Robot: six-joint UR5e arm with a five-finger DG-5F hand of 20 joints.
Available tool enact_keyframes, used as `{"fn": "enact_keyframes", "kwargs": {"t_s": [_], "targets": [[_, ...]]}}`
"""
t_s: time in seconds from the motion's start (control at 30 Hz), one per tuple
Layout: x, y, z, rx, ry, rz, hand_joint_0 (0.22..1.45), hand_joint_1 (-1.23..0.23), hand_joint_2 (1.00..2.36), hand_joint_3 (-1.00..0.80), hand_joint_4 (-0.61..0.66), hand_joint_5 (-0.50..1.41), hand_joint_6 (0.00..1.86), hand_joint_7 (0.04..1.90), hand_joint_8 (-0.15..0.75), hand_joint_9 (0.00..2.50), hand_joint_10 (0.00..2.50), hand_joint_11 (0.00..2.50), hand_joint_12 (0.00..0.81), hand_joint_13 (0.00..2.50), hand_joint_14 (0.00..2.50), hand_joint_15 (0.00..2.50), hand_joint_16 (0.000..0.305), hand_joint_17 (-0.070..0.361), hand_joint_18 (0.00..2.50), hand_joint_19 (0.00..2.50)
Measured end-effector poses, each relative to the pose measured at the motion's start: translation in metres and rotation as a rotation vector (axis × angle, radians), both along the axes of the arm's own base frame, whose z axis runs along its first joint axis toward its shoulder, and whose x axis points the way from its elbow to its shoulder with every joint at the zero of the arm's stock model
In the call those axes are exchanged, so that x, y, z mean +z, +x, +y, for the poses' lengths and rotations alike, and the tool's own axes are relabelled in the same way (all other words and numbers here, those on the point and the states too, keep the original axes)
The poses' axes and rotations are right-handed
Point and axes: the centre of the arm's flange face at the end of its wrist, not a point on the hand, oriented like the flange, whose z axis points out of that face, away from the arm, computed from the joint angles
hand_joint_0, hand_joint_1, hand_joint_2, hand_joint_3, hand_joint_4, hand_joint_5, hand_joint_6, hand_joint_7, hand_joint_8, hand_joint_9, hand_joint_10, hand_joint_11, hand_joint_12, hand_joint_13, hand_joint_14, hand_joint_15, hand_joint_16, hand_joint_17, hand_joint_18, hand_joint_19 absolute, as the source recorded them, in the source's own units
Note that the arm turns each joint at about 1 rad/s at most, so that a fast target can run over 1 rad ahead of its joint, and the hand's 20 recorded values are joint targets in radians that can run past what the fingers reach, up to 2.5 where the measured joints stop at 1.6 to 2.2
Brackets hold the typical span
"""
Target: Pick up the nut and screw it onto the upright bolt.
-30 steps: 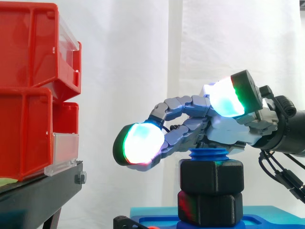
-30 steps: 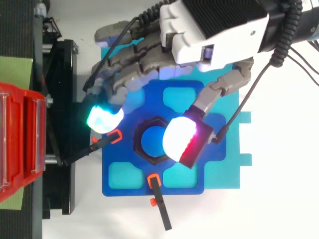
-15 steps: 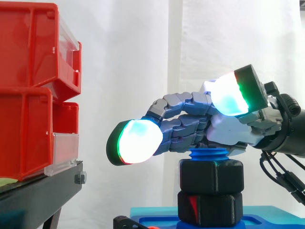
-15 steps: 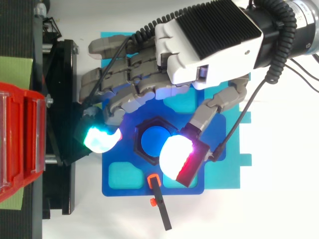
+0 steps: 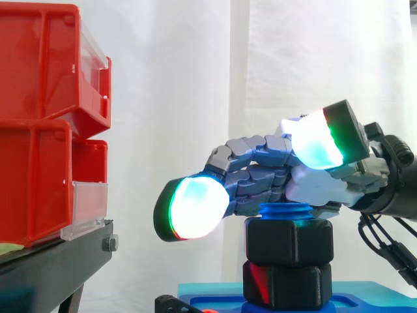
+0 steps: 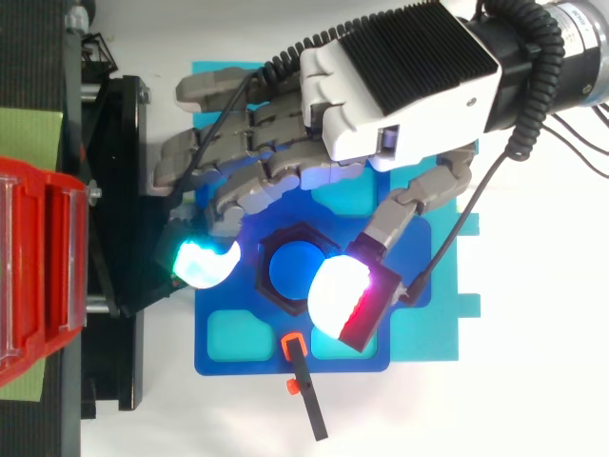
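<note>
Black hex nut [image 5: 288, 241]: seated on the blue upright bolt [image 5: 285, 210], thread showing above it. Hand [image 6: 400, 86]: fingers spread, holding nothing, poised just over the nut. Risk: pads closing too high would likely skid off the nut's flats without turning it.

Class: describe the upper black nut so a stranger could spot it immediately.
Find the blue plate right of the red bins. A blue bolt rises from its middle. The upper nut rings it, stacked on a second black hexagon, just beneath the hand.
</note>
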Motion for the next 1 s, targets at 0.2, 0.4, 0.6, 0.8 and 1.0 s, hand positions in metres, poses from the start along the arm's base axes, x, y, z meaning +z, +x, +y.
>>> {"fn": "enact_keyframes", "kwargs": {"t_s": [0.2,0.4,0.6,0.8,1.0], "targets": [[-0.0035,-0.0015,-0.0017,-0.002,0.0,0.001,0.44,-0.23,1.0,-0.5,0.16,-0.19,0.5,0.81,0.231,0.28,0.0,0.0,0.337,0.16,0.0,0.0,0.039,0.088,0.0,0.0],[-0.0036,-0.0018,-0.0034,-0.005,0.0,0.0,0.44,-0.24,1.0,-0.5,0.21,-0.16,0.5,0.91,0.252,0.34,0.0,0.0,0.337,0.22,0.0,0.0,0.038,0.085,0.0,0.0],[-0.0035,-0.0022,-0.0054,-0.007,0.0,0.0,0.45,-0.25,1.0,-0.5,0.25,-0.15,0.5,1.0,0.27,0.4,0.0,0.0,0.32,0.28,0.0,0.0,0.034,0.076,0.0,0.0],[-0.0033,-0.002,-0.0061,-0.008,0.0,-0.004,0.46,-0.27,1.0,-0.5,0.27,-0.11,0.5,1.14,0.282,0.47,0.0,0.0,0.306,0.34,0.0,0.0,0.03,0.067,0.0,0.0],[-0.0029,-0.0024,-0.0091,-0.012,0.001,-0.006,0.46,-0.27,1.0,-0.5,0.26,-0.08,0.5,1.28,0.288,0.54,0.0,0.0,0.295,0.38,0.0,0.0,0.027,0.061,0.0,0.0]]}}
